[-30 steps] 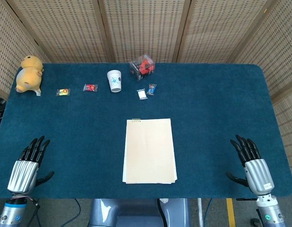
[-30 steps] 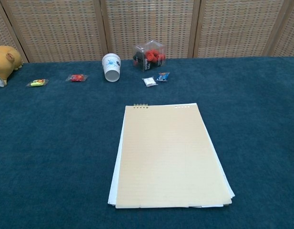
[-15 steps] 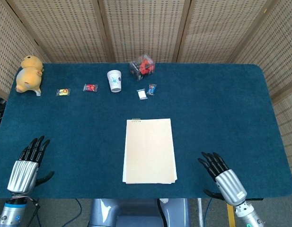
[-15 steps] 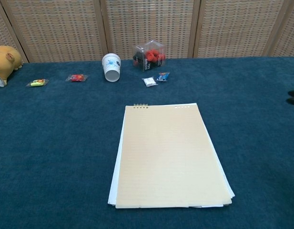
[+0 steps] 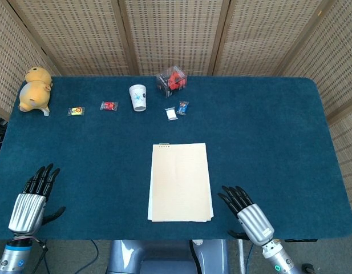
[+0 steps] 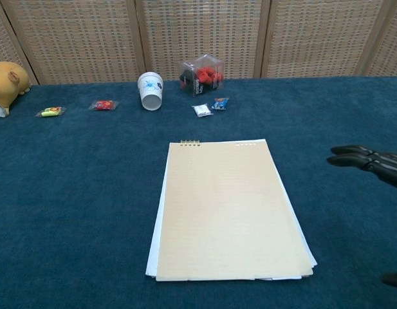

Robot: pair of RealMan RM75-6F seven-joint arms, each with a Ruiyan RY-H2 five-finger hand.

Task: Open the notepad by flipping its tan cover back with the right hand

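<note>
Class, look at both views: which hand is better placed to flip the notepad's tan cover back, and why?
The right hand: it is open beside the notepad, at its near right corner. The left hand sits far off at the table's left edge.

right hand (image 6: 372, 163) open, apart from closed tan-covered notepad (image 6: 230, 212)

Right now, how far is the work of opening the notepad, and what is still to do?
Nothing is done yet: the notepad lies closed and flat, tan cover up. In hand: the right hand, fingers apart and empty, is near the pad's lower right corner without touching it. The left hand lies open at the table's near left edge. Left to do: catch the cover's edge and flip it back.
</note>
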